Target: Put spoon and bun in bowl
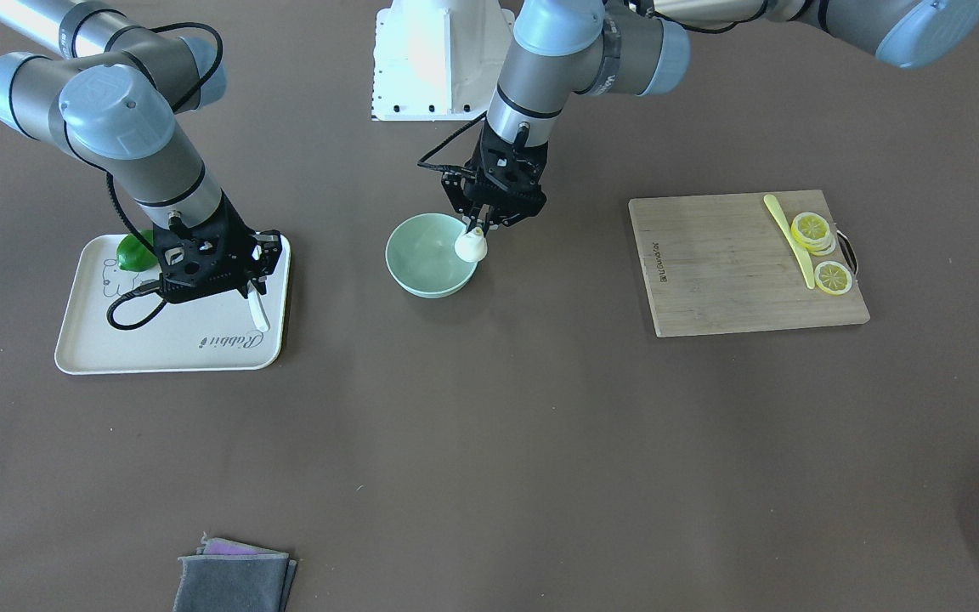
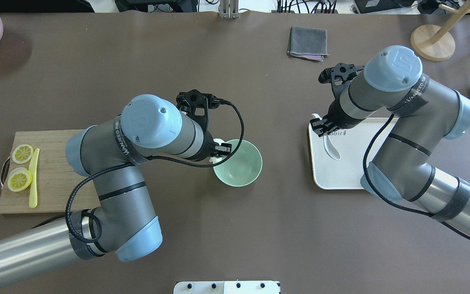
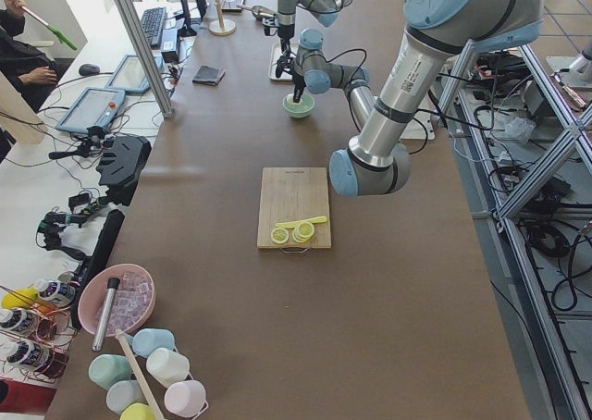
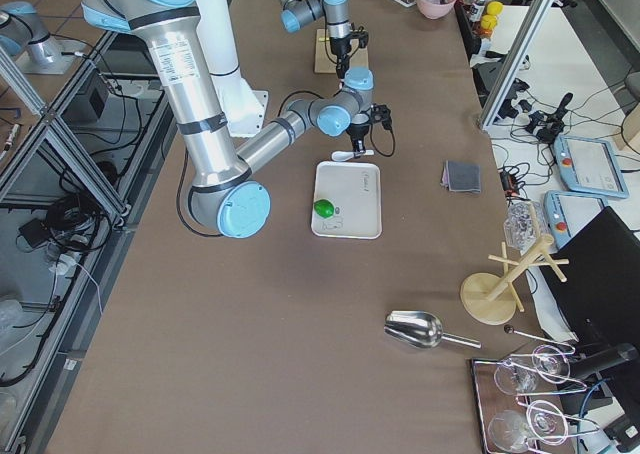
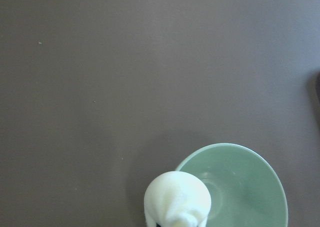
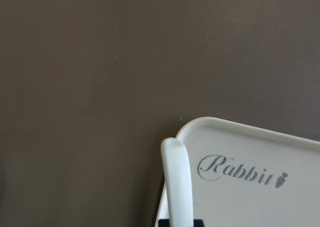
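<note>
My left gripper (image 1: 479, 229) is shut on the white pleated bun (image 1: 471, 246) and holds it over the rim of the pale mint-green bowl (image 1: 426, 259). In the left wrist view the bun (image 5: 177, 197) hangs at the bowl's (image 5: 245, 187) left edge. My right gripper (image 1: 253, 285) is shut on the handle of the white spoon (image 1: 259, 316) at a corner of the white tray (image 1: 183, 348). From overhead the spoon's scoop (image 2: 332, 150) shows over the tray (image 2: 341, 175). In the right wrist view the handle (image 6: 177, 182) sticks out past the tray's rim (image 6: 250, 197).
A green fruit (image 1: 134, 252) lies on the tray's far side. A wooden cutting board (image 1: 727, 272) with lemon slices (image 1: 812, 228) and a yellow-green knife (image 1: 787, 238) sits on the robot's left. A folded grey cloth (image 1: 234, 578) lies at the operators' edge.
</note>
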You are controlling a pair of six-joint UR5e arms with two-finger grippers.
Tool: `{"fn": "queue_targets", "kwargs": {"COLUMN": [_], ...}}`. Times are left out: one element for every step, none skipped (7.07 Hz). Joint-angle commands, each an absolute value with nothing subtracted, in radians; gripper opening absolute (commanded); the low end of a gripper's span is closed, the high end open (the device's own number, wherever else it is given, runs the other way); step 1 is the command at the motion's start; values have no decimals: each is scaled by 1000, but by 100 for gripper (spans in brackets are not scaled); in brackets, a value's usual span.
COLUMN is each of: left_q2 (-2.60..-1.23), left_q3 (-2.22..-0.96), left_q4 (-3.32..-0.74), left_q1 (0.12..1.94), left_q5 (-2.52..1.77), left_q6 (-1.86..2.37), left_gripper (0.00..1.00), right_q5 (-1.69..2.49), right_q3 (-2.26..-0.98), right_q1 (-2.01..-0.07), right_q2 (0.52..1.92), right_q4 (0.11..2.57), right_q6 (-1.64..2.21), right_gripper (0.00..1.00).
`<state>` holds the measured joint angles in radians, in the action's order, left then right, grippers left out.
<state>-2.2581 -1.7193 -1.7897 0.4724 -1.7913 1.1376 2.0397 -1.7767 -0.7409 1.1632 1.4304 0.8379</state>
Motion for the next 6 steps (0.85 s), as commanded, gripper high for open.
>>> {"fn": "queue_targets", "kwargs": {"left_q2": [-2287,-2299,-2309,-2319,-2321,-2321], "left_q3": [-1672,-1661,-1648,-1647,-1654,-1661], "left_q4": [-1796,-1798,-1798,-1798,-1799,-1801], "left_q1": [445,445,445,445,446,448], "left_q5": [-1760,-1759,-1758,-1759,-1759,-1759], "left_q6": [1140,1141,1149,1202,1207,1207], "left_gripper": [0,17,97,98,98,98], "right_q5": [2042,2042,2042,2040,2039,2037], "right_q3": [-1773,-1770,-1770,-1770,-1764,-1761], "right_q1": [-738,-730,-724,-713,-697,-683], "right_q2": [1112,1094,1080,1062,1034,1013], "right_q4": [1436,1436,1436,1437,1437,1437], "right_q6": [894,923,946,959,1000,1021], "right_gripper": [0,0,0,0,0,0]}}
